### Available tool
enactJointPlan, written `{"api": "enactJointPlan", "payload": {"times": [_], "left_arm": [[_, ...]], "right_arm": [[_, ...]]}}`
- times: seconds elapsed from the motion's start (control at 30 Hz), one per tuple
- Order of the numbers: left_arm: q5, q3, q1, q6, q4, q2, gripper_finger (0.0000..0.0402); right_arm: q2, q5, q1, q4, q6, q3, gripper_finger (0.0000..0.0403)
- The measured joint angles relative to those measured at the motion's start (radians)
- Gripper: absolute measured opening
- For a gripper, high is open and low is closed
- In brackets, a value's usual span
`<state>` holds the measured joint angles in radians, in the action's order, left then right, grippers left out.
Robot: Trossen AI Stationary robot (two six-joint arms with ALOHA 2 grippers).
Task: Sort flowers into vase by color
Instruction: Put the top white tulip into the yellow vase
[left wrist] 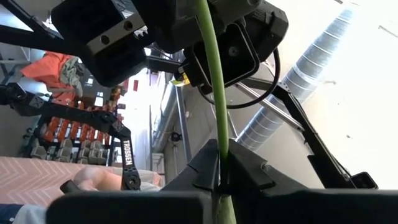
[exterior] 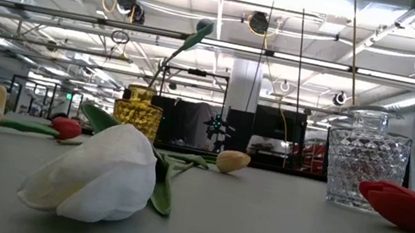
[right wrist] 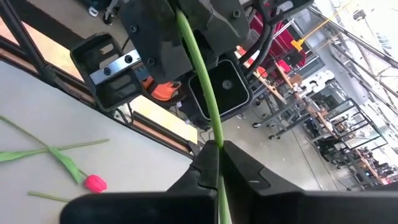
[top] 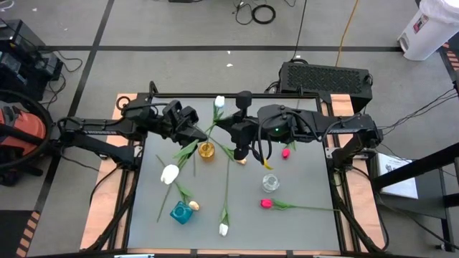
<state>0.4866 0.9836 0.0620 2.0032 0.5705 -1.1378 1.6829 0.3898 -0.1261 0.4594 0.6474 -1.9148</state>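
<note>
Both pincers meet above the yellow vase (top: 206, 150), each pinching the same green stem (left wrist: 214, 87) of a white tulip (top: 219, 102) held in the air with its bloom to the left and in front of the vase. The left pincer (top: 203, 130) grips it narrowly from the vase's left; the right pincer (top: 219, 123) is clamped tight on it from the vase's right. Other tulips lie on the grey surface (top: 301, 229): a white one (top: 170, 173) in front of the vase, a pink one (top: 267, 203) near the clear vase (top: 270, 182), and another pink one (top: 224, 229) beyond the teal vase (top: 181, 212).
</note>
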Motion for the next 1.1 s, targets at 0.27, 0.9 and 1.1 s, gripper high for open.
{"api": "enactJointPlan", "payload": {"times": [0.27,0.9,1.1], "left_arm": [[-0.017,0.0,0.0,-0.027,0.004,0.0,0.0038],[-0.001,0.0,0.04,-0.098,0.008,0.001,0.0046],[-0.024,0.0,0.038,-0.072,0.0,-0.001,0.0102]], "right_arm": [[0.0,0.0,-0.001,0.004,0.016,0.0,0.0001],[-0.002,0.021,-0.069,0.014,0.052,0.0,0.0],[-0.002,-0.004,-0.07,0.005,0.071,0.0,0.0]]}}
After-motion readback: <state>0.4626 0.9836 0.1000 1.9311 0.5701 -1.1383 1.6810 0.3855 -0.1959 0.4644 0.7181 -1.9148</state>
